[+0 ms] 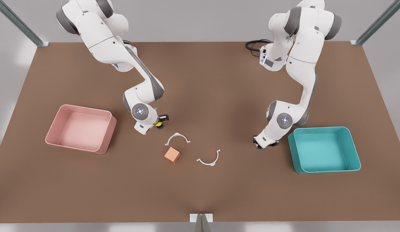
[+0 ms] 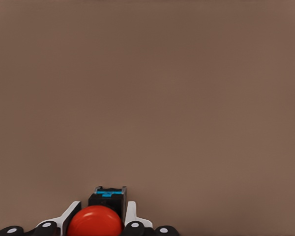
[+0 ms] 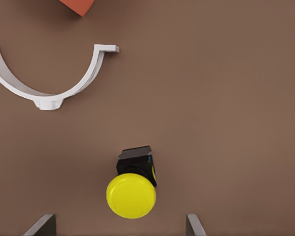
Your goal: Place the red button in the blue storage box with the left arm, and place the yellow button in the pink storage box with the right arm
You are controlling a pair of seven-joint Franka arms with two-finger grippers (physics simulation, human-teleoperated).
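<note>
The red button point(image 2: 94, 222) sits between the fingers of my left gripper point(image 2: 101, 216), which is shut on it. In the front view that left gripper point(image 1: 264, 143) hangs low over the table, just left of the blue storage box point(image 1: 293, 151). The yellow button point(image 3: 131, 195) lies on the table with its dark base point(image 3: 135, 158) behind the cap. My right gripper point(image 3: 119, 227) is open, one finger on each side of the cap. In the front view the right gripper point(image 1: 159, 122) is over the yellow button point(image 1: 158, 124), to the right of the pink storage box point(image 1: 108, 135).
Between the two arms a salmon-orange cube point(image 1: 172, 155) and two white half-ring clamps point(image 1: 177, 138) point(image 1: 209, 159) lie on the brown table point(image 1: 200, 193). One clamp point(image 3: 49, 83) and a corner of the cube point(image 3: 77, 6) lie beyond the yellow button.
</note>
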